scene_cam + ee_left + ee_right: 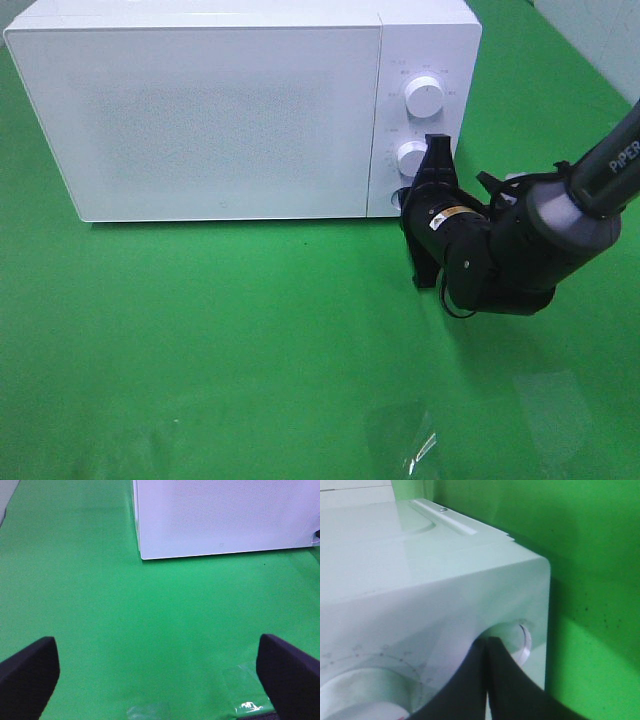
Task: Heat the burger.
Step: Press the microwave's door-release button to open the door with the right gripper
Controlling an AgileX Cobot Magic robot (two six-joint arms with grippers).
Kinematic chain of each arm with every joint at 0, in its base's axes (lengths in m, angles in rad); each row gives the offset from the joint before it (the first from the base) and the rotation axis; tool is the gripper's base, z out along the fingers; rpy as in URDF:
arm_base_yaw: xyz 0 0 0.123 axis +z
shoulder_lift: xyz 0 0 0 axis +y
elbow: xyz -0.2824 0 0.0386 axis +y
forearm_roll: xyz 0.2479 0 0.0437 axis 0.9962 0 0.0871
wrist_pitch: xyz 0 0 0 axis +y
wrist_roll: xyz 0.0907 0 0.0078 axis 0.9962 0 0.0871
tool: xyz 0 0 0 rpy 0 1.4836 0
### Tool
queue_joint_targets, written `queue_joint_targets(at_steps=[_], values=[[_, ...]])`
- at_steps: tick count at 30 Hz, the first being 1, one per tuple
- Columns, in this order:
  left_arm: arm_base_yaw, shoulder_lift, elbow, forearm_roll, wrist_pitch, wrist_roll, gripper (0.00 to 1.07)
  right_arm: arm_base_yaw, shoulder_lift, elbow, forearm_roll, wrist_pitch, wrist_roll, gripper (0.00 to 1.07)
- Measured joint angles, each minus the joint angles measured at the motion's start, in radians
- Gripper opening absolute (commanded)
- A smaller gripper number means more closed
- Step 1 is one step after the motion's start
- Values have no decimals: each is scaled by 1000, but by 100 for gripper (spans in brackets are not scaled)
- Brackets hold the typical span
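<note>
Microwave button (512, 631) sits by right hand (486, 641), pinched closed; left hand (155, 647) spread wide, empty.

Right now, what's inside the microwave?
Nothing inside can be seen. The microwave has its door closed, and the white front is opaque. No burger shows in any view, so whether it sits in there cannot be told.

Free green cloth (250, 330) before closed microwave (200, 110)
</note>
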Motion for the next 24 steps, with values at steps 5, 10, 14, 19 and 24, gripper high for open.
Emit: queue_joint_targets(at_steps=[5, 10, 14, 19, 24], values=[[0, 0, 0, 0, 0, 0, 100, 7, 29, -26, 32, -16, 0, 0], [0, 0, 0, 0, 0, 0, 100, 9, 36, -35, 40, -17, -4, 0], [0, 0, 0, 0, 0, 0, 100, 14, 49, -57, 63, -9, -24, 0], [0, 0, 0, 0, 0, 0, 100, 14, 49, -57, 64, -8, -24, 0], [0, 0, 0, 0, 0, 0, 100, 14, 49, -58, 64, -7, -24, 0]])
